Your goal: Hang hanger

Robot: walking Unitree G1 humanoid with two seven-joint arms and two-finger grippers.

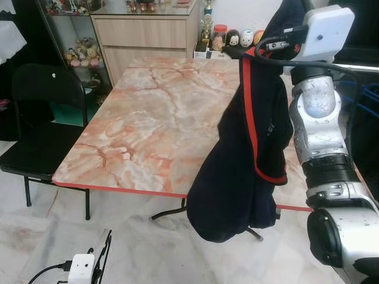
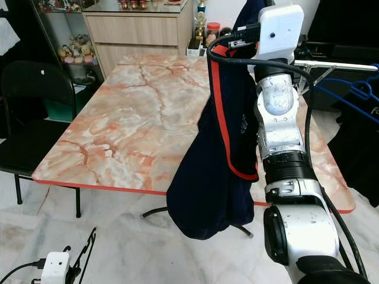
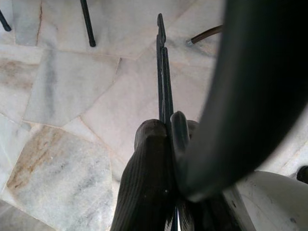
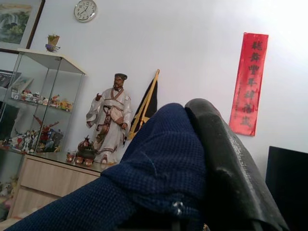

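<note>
The right arm (image 2: pixel 278 148) is raised above the far right part of a marble-patterned table (image 1: pixel 148 118), and from the right gripper (image 4: pixel 192 159) hangs a dark navy garment (image 1: pixel 243 160) with red trim; the wrist view shows one black finger (image 4: pixel 231 168) pressed against a fold of the navy knit, so the jaws are clenched on the cloth. The garment hangs free in the air, clear of the floor (image 1: pixel 148 248). No hanger can be made out inside the fabric. At the right edge of the right eye view a blue hanger (image 2: pixel 349 97) hangs from a pale horizontal rail (image 2: pixel 331 65), beside another dark garment (image 2: pixel 358 148). The left gripper (image 3: pixel 166 139) hangs low over the marble floor, its two fingers pressed together on a black clothes hanger. A black folding chair (image 1: pixel 41 124) stands against the table's left edge, and a wooden cabinet (image 1: pixel 142 35) lies beyond the far edge. Open floor lies in front of the table; the tabletop itself offers a broad bare surface left of the garment.
</note>
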